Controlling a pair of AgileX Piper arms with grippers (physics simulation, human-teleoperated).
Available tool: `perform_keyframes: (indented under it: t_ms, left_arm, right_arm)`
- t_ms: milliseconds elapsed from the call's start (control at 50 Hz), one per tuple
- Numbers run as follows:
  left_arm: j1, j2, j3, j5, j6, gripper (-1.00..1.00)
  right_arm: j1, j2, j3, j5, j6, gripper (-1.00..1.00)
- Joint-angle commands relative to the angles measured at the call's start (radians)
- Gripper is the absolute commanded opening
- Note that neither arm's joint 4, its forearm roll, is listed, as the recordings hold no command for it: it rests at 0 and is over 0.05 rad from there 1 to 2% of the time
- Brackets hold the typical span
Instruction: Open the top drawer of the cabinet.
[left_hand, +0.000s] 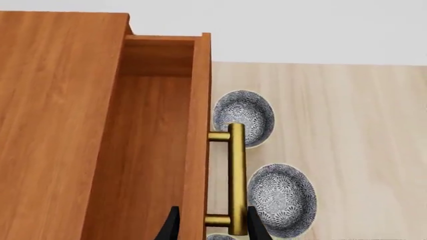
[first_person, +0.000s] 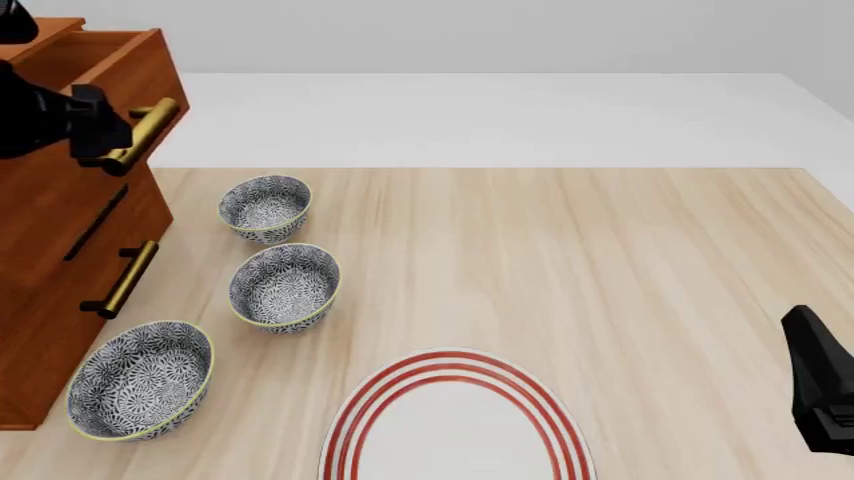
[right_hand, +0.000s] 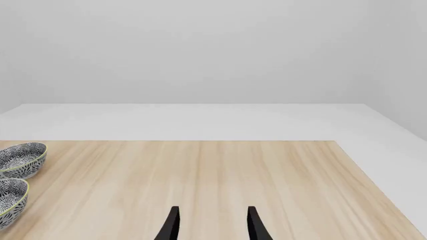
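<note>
Gripping the brass handle (left_hand: 236, 175), the left tool (left_hand: 212, 227) holds the top drawer (left_hand: 150, 140) pulled out toward the bowls.

no readable text, labels or numbers anywhere.

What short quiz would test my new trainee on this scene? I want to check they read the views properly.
1. True or false: the reddish-brown wooden top drawer is pulled partly out.
2. How many patterned blue-and-white ceramic bowls sit on the light wooden table?
3. The left tool straddles: A) the brass cylindrical bar handle B) the red-striped white plate C) nothing.

Key: 1 true; 2 three; 3 A.
</note>
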Motion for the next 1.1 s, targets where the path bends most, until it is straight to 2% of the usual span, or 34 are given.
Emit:
perform_keyframes:
  t_ms: [20, 1100]
  left_arm:
    - [-0.017, 0.028, 0.039, 0.006, 0.001, 1.00]
    - [-0.086, 0.033, 0.085, -0.015, 0.003, 1.00]
  right_arm:
    - [0.000, 0.000, 0.000, 0.000, 0.000, 1.00]
    - [0.000, 0.000, 0.000, 0.000, 0.000, 1.00]
